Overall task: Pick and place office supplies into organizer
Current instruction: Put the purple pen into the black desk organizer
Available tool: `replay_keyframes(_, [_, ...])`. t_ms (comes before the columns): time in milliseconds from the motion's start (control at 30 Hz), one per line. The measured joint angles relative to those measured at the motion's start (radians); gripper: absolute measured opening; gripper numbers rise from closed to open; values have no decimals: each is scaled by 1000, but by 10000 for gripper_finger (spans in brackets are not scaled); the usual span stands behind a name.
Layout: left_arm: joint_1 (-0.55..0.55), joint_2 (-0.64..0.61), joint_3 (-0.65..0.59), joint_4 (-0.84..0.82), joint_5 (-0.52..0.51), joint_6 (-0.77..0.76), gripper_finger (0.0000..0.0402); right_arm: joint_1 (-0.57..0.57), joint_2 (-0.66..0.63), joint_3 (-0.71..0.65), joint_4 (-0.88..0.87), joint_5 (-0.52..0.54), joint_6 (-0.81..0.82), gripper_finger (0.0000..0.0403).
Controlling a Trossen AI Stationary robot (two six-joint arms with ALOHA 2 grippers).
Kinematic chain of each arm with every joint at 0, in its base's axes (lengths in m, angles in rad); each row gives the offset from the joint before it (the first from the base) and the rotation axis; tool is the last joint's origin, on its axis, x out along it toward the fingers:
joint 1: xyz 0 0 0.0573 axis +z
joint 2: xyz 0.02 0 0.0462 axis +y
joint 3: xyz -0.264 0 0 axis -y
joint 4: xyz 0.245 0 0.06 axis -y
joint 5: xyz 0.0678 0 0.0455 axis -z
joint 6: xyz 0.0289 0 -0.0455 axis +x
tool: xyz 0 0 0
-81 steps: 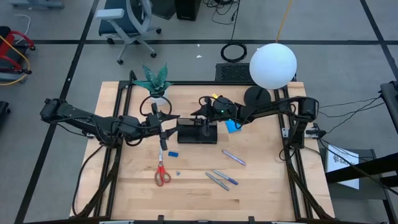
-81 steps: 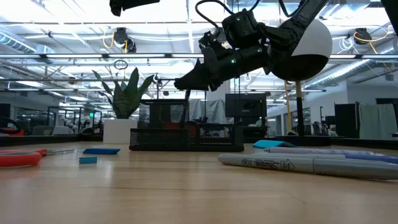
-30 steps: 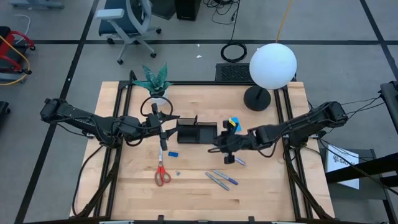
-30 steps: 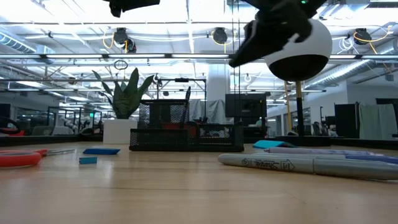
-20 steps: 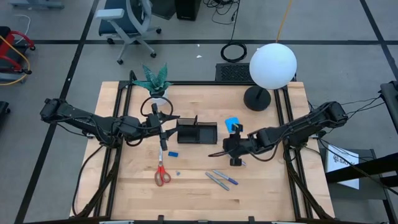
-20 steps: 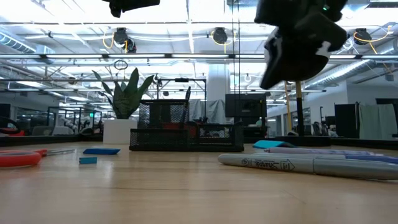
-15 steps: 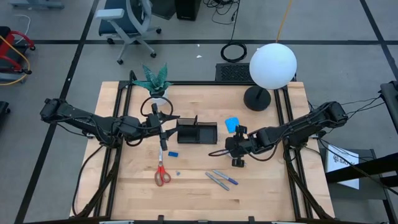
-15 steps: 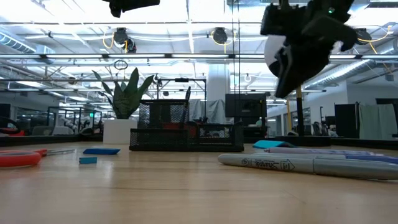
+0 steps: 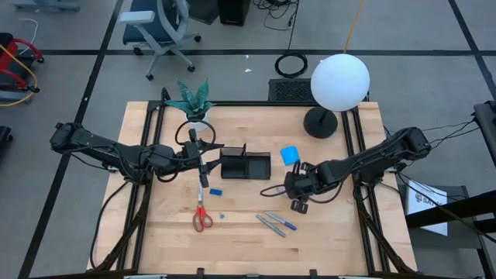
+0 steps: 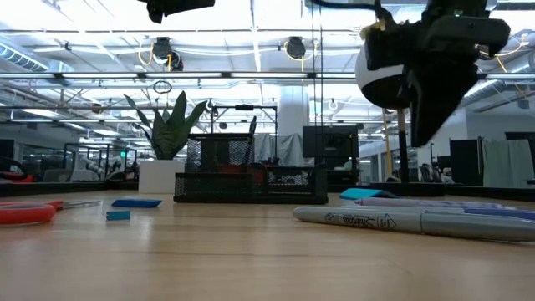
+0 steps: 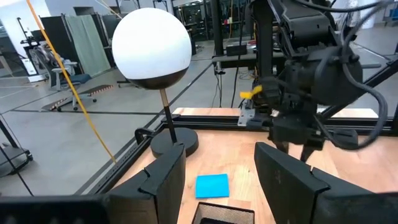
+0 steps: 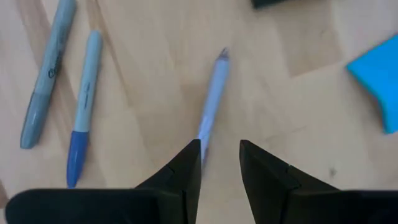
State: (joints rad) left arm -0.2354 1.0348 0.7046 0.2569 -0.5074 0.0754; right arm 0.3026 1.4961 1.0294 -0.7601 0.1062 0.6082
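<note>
- Right wrist view: pale purple pen (image 12: 212,99) flat on the table (image 12: 155,93), in line with the gap between fingers.
- Right gripper (image 12: 221,163) above it, narrowly parted, empty; approach step.
- Next: lower, straddle, close.
- Organizer (image 9: 246,165) nearby; left gripper (image 11: 221,177) wide, empty, beside it.

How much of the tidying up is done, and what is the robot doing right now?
Hardly any looks done: the organizer shows nothing clearly inside. In hand: the right gripper hangs open over a light purple pen, holding nothing. The left gripper waits open beside the organizer. Left out on the table: the scissors, note pad, two more pens and small blue pieces.
</note>
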Motion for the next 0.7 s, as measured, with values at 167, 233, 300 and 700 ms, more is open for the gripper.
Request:
replay_keyframes(167, [0, 0, 0, 0, 0, 6, 200, 16, 73, 0, 30, -24, 3, 100])
replay_keyframes(233, [0, 0, 0, 0, 0, 6, 200, 16, 97, 0, 50, -37, 3, 100])
replay_keyframes(300, [0, 0, 0, 0, 0, 5, 200, 13, 123, 0, 53, -35, -1, 100])
replay_keyframes(700, [0, 0, 0, 0, 0, 2, 200, 1, 306, 5, 70, -87, -61, 99])
